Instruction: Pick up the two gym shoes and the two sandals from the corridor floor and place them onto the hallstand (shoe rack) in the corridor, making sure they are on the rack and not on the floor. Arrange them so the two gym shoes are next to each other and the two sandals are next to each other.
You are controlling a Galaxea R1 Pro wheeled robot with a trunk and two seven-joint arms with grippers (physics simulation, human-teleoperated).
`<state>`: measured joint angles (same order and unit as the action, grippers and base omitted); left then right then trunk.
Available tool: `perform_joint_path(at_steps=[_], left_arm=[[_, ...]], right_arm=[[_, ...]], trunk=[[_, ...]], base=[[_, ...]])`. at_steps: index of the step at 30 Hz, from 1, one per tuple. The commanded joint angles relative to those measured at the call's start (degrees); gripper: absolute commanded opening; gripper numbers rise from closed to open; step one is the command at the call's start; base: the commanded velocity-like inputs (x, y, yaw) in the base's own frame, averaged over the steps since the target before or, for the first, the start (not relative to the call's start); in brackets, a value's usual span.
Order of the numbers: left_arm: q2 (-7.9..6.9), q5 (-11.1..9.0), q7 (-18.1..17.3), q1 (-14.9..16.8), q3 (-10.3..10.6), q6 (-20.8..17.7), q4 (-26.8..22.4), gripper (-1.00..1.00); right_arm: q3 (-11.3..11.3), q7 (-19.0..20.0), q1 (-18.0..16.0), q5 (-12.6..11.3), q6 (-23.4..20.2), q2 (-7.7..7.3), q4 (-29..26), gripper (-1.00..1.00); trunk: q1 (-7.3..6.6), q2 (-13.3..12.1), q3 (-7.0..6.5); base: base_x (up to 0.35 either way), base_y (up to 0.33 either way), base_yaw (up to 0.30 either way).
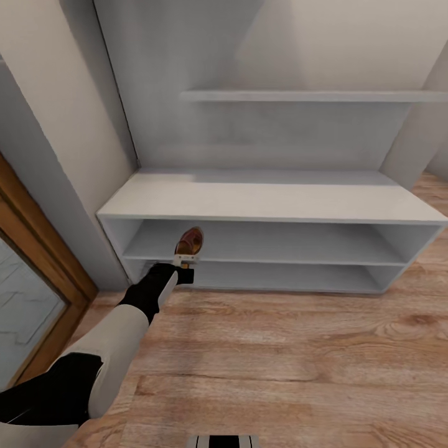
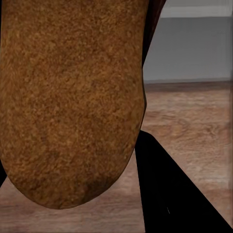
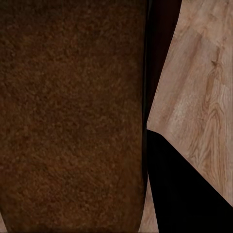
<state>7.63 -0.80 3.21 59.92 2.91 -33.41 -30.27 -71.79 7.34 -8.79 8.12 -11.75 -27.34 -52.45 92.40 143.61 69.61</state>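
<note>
My left arm reaches to the hallstand (image 1: 267,202), a pale grey unit with two open shelves under a bench top. The left gripper (image 1: 184,266) is shut on the heel of a brown sandal (image 1: 190,241), which lies over the front edge of the upper open shelf, near its left end. In the left wrist view its tan sole (image 2: 73,97) sits close beside a black finger (image 2: 170,194). In the right wrist view a darker brown sandal (image 3: 73,116) sits against a black finger (image 3: 179,189) above the corridor floor (image 3: 204,87). The gym shoes are out of view.
A wood-framed glass door (image 1: 37,274) and a grey wall corner stand left of the rack. An upper shelf (image 1: 311,96) juts from the back panel. Wood-plank floor (image 1: 280,348) stretches in front of the rack. Part of my base (image 1: 223,440) shows at the lower edge.
</note>
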Motion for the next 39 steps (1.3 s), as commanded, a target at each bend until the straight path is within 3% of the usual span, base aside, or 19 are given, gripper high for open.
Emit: perform_joint_path(at_steps=[1,4,10,20,28,39], left_arm=[[-0.04,0.01,0.3,0.02,0.25,-0.29,-0.09,-1.0],[-0.07,-0.02,0.3,0.02,0.21,-0.26,-0.09,-1.0],[-0.12,-0.09,0.3,0.02,0.21,-0.25,-0.13,-1.0],[-0.24,-0.41,0.3,0.02,0.09,-0.25,-0.05,-1.0],[-0.3,-0.35,0.3,0.02,0.15,-0.2,-0.1,-1.0],[-0.25,-0.34,0.3,0.02,0.16,-0.17,-0.14,-1.0]], right_arm=[[-0.22,0.48,-0.09,0.63,-0.24,0.22,-0.05,-1.0],[-0.2,0.53,-0.09,1.85,-0.16,0.6,-0.01,-1.0],[-0.2,0.6,-0.09,2.03,-0.16,0.76,-0.02,-1.0],[-0.23,0.49,-0.09,2.03,-0.2,1.05,-0.03,-1.0],[-0.2,0.49,-0.09,2.06,-0.2,1.08,-0.02,-1.0],[-0.22,0.49,-0.09,2.07,-0.2,1.15,-0.02,-1.0]], trunk=[[0.01,0.02,0.05],[0.01,0.02,0.05],[0.01,0.02,0.05],[0.27,0.15,2.73],[0.27,0.15,3.01],[0.27,0.15,3.02]], base=[[0.237,-0.184,0.0],[0.099,-0.071,0.0],[0.015,-0.011,0.0],[0.001,0.0,0.0],[0.011,0.0,0.0],[0.288,0.0,0.0]])
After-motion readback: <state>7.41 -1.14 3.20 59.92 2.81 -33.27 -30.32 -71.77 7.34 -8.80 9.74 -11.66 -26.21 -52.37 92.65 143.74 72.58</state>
